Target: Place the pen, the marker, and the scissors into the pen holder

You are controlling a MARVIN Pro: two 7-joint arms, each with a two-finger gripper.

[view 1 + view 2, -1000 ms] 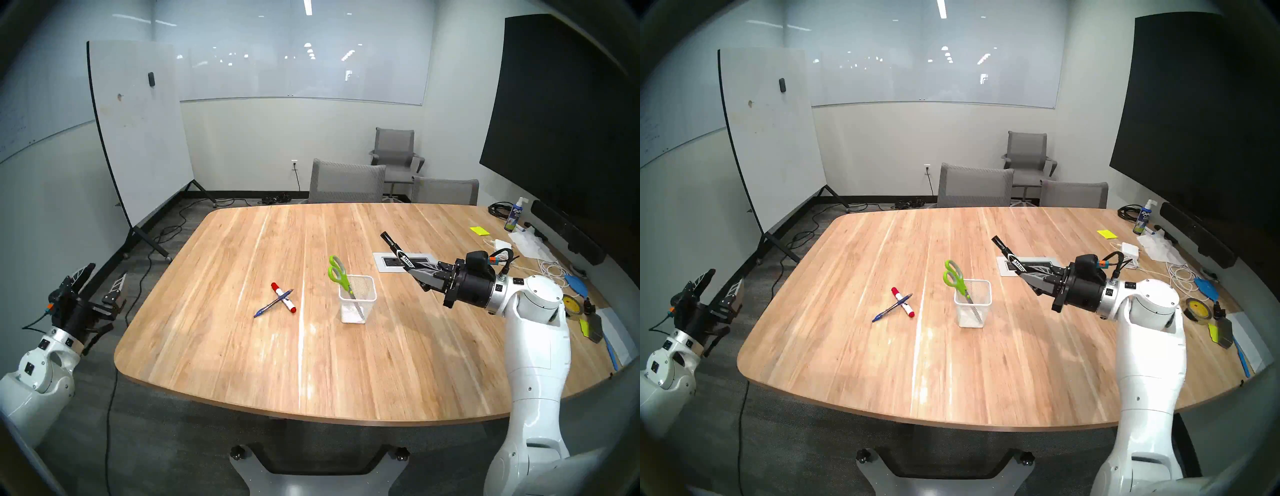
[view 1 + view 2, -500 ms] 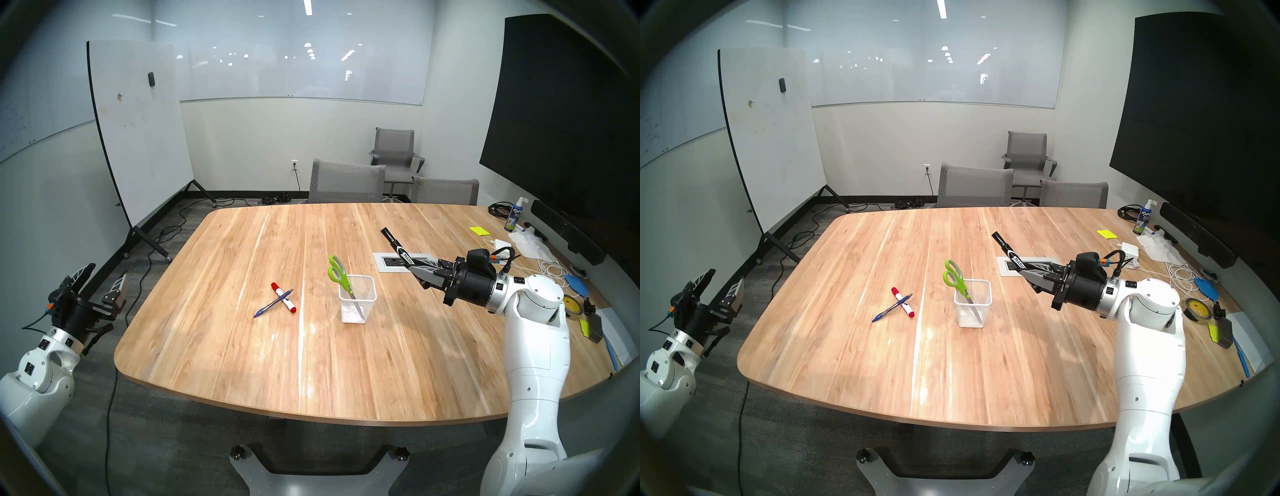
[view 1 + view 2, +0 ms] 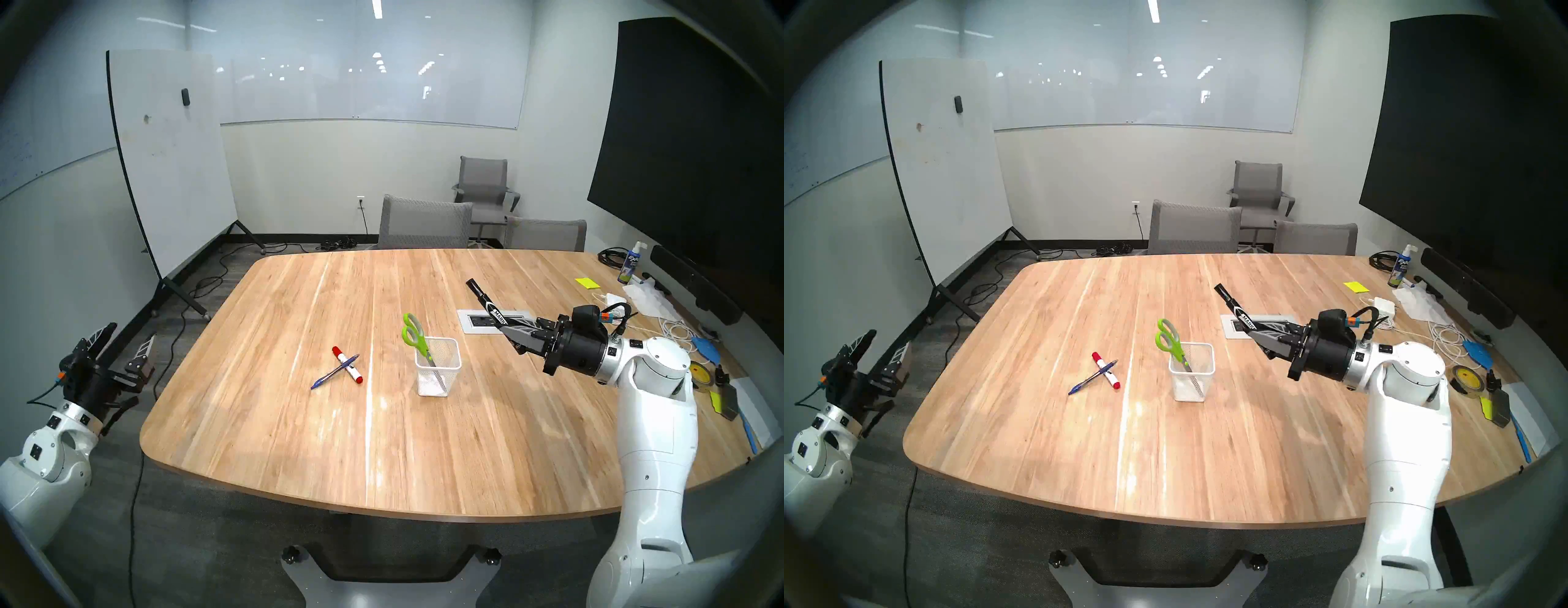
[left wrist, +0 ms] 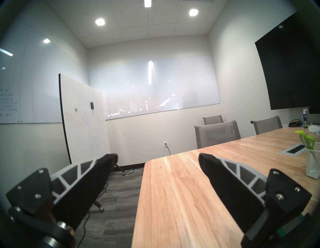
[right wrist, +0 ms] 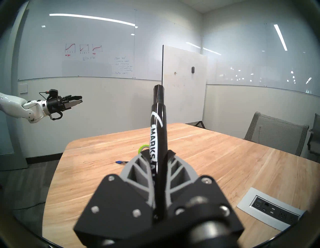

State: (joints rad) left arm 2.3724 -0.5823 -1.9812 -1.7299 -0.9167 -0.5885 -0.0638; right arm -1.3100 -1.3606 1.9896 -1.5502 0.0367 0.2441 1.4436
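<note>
The left hand (image 3: pixel 123 346) hangs off the bench's left edge, fingers spread wide and empty. On the wooden bench (image 3: pixel 263 424) the blue pen (image 3: pixel 334 372) lies crossed over a white marker with red ends (image 3: pixel 348 365). Further right the pen holder (image 3: pixel 438 367) stands with the scissors (image 3: pixel 415 337) already in it, green handles leaning out. The right hand (image 3: pixel 507 333), right of the cup and above the bench, is clamped on the black marker (image 3: pixel 483 303), which sticks out tilted upward. Lowered at that angle, I judge the marker could catch the mesh rim or the scissors and tip the light cup. Whiteboards, grey chairs and a dark screen ring the room; clutter sits at far right.
</note>
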